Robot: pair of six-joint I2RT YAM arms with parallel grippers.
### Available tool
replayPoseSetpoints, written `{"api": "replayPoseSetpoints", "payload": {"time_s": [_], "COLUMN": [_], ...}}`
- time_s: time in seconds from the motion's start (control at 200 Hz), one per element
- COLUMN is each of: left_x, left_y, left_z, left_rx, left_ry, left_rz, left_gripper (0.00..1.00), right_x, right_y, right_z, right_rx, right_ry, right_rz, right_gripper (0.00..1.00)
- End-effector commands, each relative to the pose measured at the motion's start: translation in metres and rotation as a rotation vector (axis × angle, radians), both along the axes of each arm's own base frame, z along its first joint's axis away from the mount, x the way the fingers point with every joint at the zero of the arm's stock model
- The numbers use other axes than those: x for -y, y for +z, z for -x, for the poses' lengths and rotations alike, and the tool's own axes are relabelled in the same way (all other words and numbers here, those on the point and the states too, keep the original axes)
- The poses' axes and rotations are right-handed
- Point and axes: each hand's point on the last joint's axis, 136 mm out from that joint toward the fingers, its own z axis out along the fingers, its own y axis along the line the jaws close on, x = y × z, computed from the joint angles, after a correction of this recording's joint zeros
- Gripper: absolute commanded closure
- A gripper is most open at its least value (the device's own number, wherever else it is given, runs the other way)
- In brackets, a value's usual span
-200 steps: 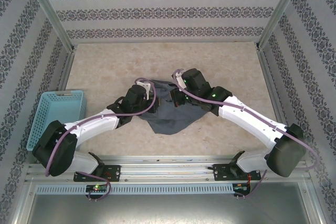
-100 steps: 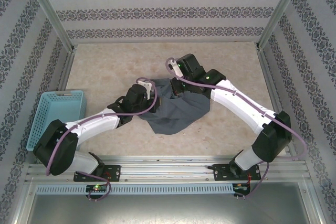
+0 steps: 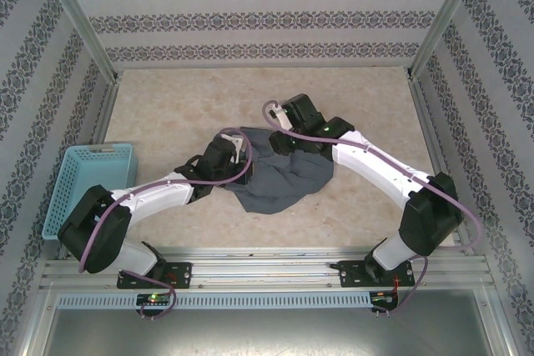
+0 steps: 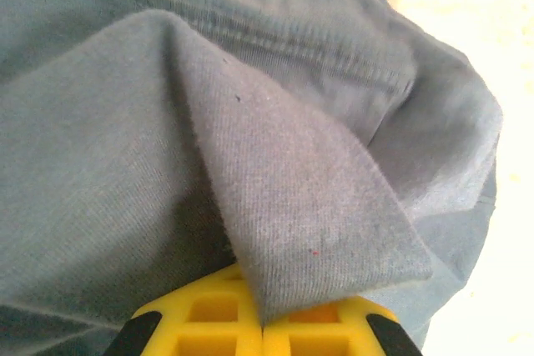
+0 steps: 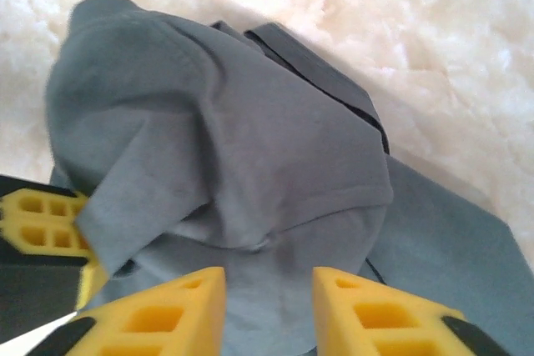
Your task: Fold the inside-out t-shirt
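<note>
**Grey cloth bunched at mid-table: fold hardly begun**

Slate-grey inside-out t-shirt (image 3: pixel 279 177) lies in a rumpled heap near the middle of the pale table (image 3: pixel 167 106), well apart from the light-blue mesh basket (image 3: pixel 88 181) at the left edge; its outline is a rough wedge, with no sleeve or hem laid straight. My left pincer (image 4: pixel 263 323) is clenched on a raised ridge of the cloth, its yellow fingers pressed together with the fold rising from between them; a stitched seam (image 4: pixel 275 39) runs across the fabric beyond. My right pincer (image 5: pixel 269 306) is released, its two fingers standing apart above a humped layer of the shirt at the far side of the heap, and I cannot tell whether they touch it.

Progress, as I judge it: nothing counts as a finished fold; the garment is neither spread flat nor squared, and layers overlap at random. What is left is nearly everything: spread the shirt out, find its edges, then lay the sides and bottom over in order.
</note>
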Motion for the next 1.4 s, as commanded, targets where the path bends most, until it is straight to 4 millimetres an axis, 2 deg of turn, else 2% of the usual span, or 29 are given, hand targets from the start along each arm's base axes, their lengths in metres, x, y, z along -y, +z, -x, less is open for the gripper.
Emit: {"api": "replayPoseSetpoints", "payload": {"time_s": [0.0,0.115,0.27,0.425,0.615,0.714,0.954,1.019,1.114,1.264,1.399], "left_x": [-0.006,-0.006,-0.004,-0.004,-0.004,-0.004,-0.005,-0.006,-0.007,-0.015,-0.028], "left_y": [-0.010,-0.011,-0.010,-0.008,-0.007,-0.006,-0.005,-0.005,-0.007,-0.011,-0.017], "left_z": [0.005,0.005,0.003,0.003,0.003,0.003,0.006,0.006,0.006,0.002,-0.003], "left_rx": [-0.024,-0.024,-0.022,-0.022,-0.021,-0.020,-0.018,-0.017,-0.019,-0.023,-0.029], "left_ry": [0.005,0.009,0.010,0.008,0.011,0.009,0.008,0.008,0.011,0.048,0.093], "left_rz": [-0.040,-0.040,-0.028,-0.028,-0.024,-0.020,-0.020,-0.020,-0.024,-0.076,-0.160], "left_gripper": [1.00,1.00,1.00,1.00,1.00,1.00,1.00,1.00,1.00,1.00,1.00], "right_x": [-0.003,0.004,0.013,-0.009,-0.005,-0.005,-0.003,-0.007,-0.007,0.006,0.018], "right_y": [0.016,0.009,-0.037,-0.061,-0.080,-0.079,-0.079,-0.078,-0.072,-0.052,-0.027], "right_z": [0.000,0.011,0.030,0.052,0.034,0.021,-0.004,-0.007,-0.011,-0.004,0.018], "right_rx": [0.027,0.027,-0.023,-0.023,-0.018,-0.004,-0.013,-0.010,0.002,0.038,0.024], "right_ry": [-0.017,-0.025,-0.051,-0.010,-0.191,-0.242,-0.297,-0.284,-0.279,-0.279,-0.220], "right_rz": [-0.129,-0.158,-0.155,-0.171,-0.164,-0.193,-0.218,-0.213,-0.194,-0.136,-0.127], "right_gripper": [0.62,0.60,0.56,0.46,0.44,0.44,0.56,0.63,0.81,0.98,1.00]}}
